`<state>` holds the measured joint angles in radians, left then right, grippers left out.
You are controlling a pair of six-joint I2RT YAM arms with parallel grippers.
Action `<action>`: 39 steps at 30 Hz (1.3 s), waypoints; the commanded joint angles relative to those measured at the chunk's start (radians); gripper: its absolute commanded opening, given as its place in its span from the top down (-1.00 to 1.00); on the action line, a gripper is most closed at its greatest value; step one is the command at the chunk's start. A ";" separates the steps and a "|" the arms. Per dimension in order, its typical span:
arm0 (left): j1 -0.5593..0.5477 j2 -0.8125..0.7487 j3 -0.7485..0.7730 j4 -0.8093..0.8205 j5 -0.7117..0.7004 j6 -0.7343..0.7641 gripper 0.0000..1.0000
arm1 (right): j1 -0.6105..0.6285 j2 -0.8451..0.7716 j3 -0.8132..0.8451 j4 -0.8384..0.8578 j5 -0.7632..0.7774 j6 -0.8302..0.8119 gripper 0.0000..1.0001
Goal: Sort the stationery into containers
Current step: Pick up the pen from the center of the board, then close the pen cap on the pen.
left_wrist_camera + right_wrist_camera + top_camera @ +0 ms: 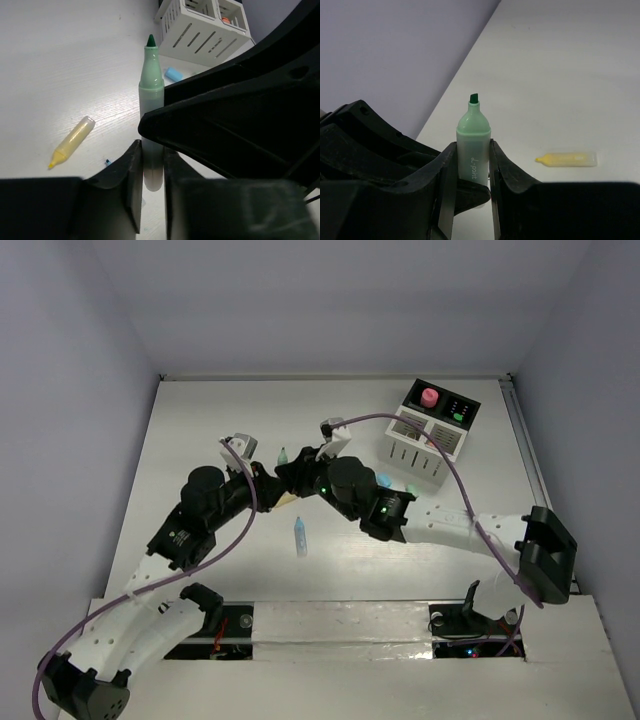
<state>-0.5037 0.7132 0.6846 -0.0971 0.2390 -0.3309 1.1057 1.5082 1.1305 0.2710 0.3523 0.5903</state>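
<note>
Plainly, both arms have hold of one green highlighter [151, 85]. In the left wrist view the left gripper [150, 167] is clamped on the lower end of the barrel, a finger [133, 175] pressed against each side, and the green tip points away from the camera. The black body of the right gripper crosses the barrel just above that grip. In the right wrist view the right gripper [472, 152] squeezes the pale barrel between its two fingers [502, 170]. The mint shoulder and dark green tip stand clear above them.

From above, the two arms meet over the middle of the table [200, 440], and that is where the highlighter is held.

One yellow pen [72, 141] lies flat on the table below the held highlighter, apart from it. One blue pen [300, 537] lies nearer the arm bases. One blue chunk [174, 74] rests just in front of the white slatted box [420, 445]. That box touches one black box [452, 408]. One pink-capped bottle [430, 398] stands in the black box.
</note>
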 commanded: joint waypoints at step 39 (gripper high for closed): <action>0.008 -0.155 -0.005 0.143 0.477 0.041 1.00 | -0.764 -0.293 -0.368 -0.590 -0.128 -0.217 -0.10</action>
<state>-0.4995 0.5758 0.6846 -0.0162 0.6872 -0.2890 0.3569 1.1717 0.7528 -0.4389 0.2634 0.4397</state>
